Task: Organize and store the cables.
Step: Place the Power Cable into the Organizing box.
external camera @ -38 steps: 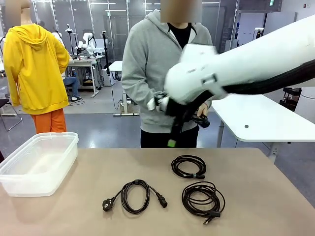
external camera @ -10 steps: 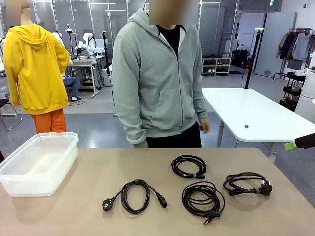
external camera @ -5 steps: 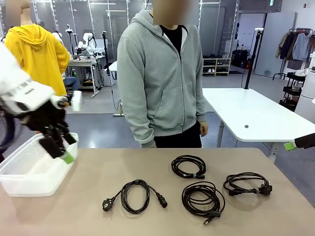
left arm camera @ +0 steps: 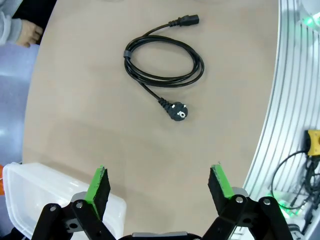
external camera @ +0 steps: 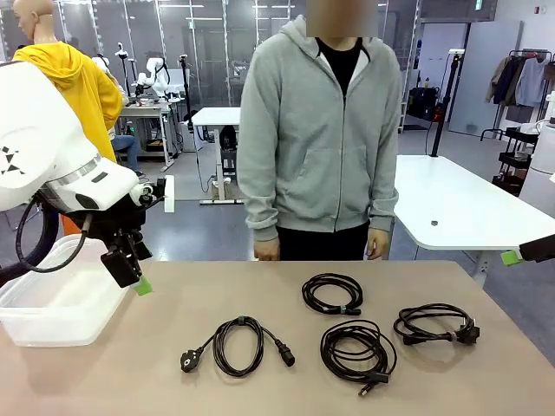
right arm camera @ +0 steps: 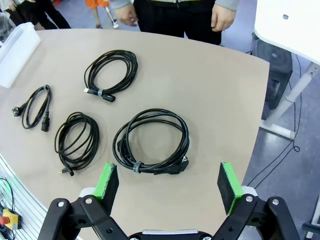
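Cables (external camera: pixel 241 322) on table (external camera: pixel 173 308), tub (external camera: pixel 52 322) nearby

Bg: grey floor (external camera: pixel 199 238), white table (external camera: pixel 460 204)

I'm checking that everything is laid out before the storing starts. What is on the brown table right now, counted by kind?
Cables: 4
Clear plastic tub: 1
Total: 5
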Robot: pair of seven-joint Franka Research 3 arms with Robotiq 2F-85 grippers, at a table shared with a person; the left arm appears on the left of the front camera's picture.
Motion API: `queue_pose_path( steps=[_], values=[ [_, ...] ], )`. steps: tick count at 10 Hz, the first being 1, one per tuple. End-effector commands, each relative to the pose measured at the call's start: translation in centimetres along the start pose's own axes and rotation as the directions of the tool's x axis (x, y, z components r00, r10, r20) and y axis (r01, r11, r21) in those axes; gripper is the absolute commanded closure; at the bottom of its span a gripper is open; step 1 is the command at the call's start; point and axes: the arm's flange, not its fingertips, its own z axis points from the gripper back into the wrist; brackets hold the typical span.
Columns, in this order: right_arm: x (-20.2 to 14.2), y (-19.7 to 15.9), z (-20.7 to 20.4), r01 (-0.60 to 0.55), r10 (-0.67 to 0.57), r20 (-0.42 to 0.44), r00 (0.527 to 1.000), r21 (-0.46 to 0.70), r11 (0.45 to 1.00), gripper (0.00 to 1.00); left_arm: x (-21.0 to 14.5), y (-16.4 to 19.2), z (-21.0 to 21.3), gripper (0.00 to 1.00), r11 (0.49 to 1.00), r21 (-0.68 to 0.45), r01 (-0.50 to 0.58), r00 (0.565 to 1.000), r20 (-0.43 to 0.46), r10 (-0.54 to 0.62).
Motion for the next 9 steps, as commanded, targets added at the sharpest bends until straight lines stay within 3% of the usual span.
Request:
queue_pose_path(
  steps=[1,2,4,5,7,9],
  values=[
    [0.0,0.0,0.2,0.004,-0.004,-0.009,1.0,-0.006,1.0,0.0,-0.4,-0.1,0.5,0.0,1.0,-0.014,0.013,1.0,0.017,-0.013],
    [0.0,0.0,0.2,0.004,-0.004,-0.009,1.0,-0.006,1.0,0.0,0.0,0.0,0.0,0.0,1.0,0.0,0.0,1.0,0.0,0.0],
    [0.0,0.0,0.2,0.004,-0.004,-0.009,1.0,-0.006,1.0,0.0,1.0,-1.3,-3.2,0.0,0.998,0.066,0.004,0.987,-0.161,0.007],
    [0.0,0.0,0.2,0.004,-0.004,-0.009,1.0,-0.006,1.0,0.0,3.4,-1.0,-5.4,0.0,0.999,0.035,0.037,0.988,-0.154,-0.032],
    [0.0,0.0,0.2,0.004,-0.004,-0.009,1.0,-0.006,1.0,0.0,7.6,0.1,-9.7,0.0,0.993,0.104,0.049,0.974,-0.223,-0.025],
    [0.0,0.0,0.2,0.004,-0.004,-0.009,1.0,-0.006,1.0,0.0,9.8,0.5,-12.9,0.0,0.994,0.095,0.052,0.978,-0.206,-0.032]
  ],
)
